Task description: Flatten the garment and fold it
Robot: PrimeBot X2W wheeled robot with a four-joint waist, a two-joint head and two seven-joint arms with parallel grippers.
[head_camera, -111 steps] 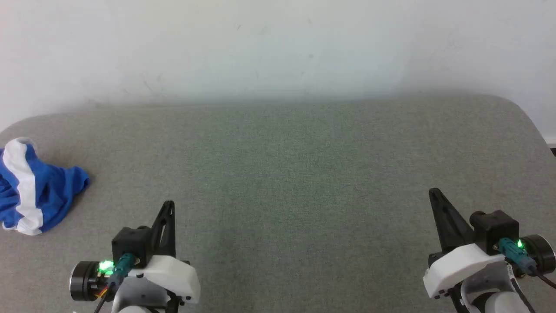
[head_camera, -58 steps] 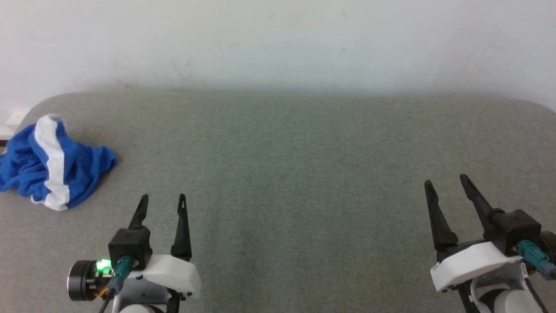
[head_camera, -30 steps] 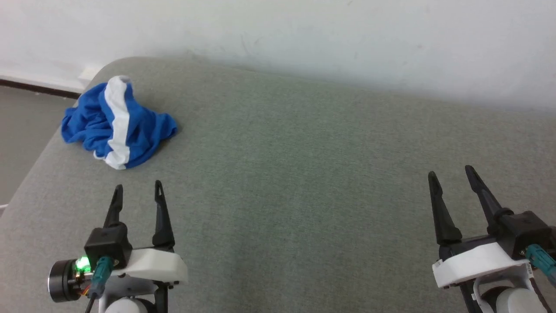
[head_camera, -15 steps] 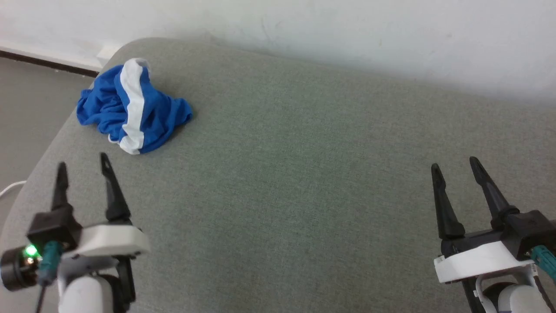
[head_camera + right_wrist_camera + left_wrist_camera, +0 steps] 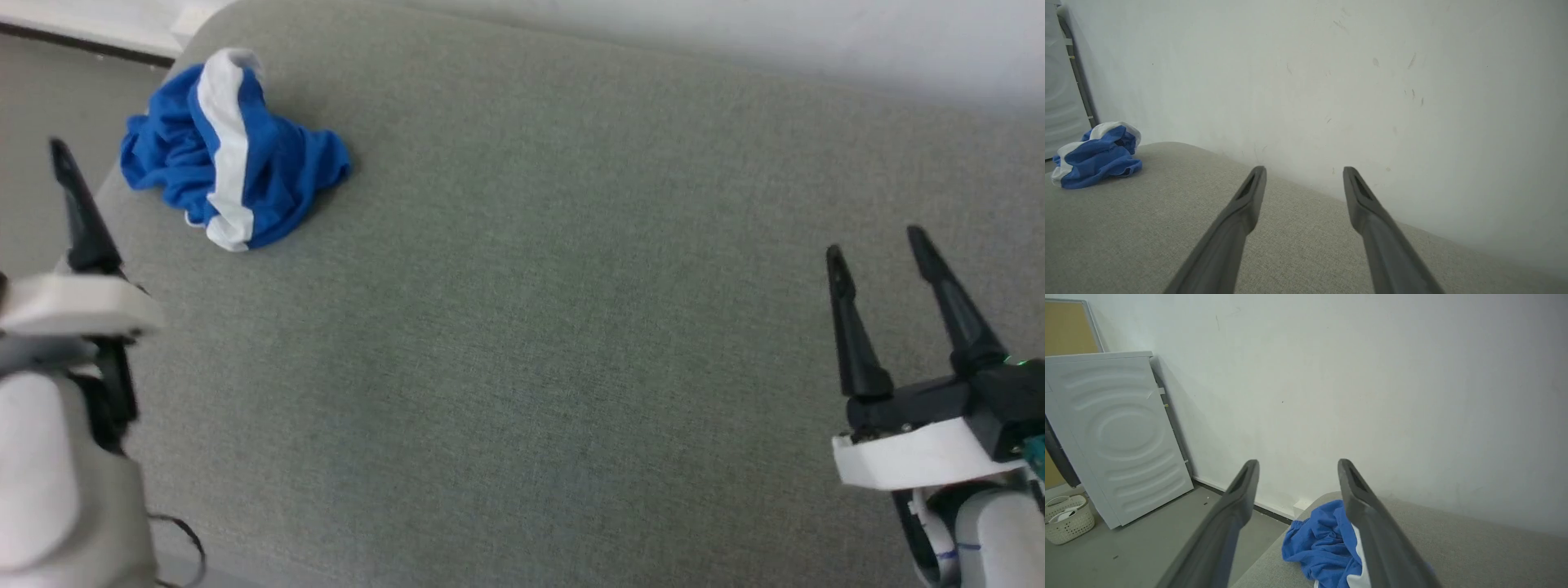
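Our left fingers point(image 5: 77, 220), spread wide and empty, have swung out to the left edge of the surface point(image 5: 522, 327), near the garment point(image 5: 245, 163). It lies crumpled and untouched at the far left corner, and our view has turned towards it. Our right fingers point(image 5: 853, 335) stay open at the near right. We judge a first grasp comes next.

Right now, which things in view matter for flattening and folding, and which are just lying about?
For the job:
- blue shorts, crumpled at the surface's far left corner
- grey padded surface
- left gripper, open
- right gripper, open

Lying about:
- white ribbed panel, off the surface
- pale basket beside it
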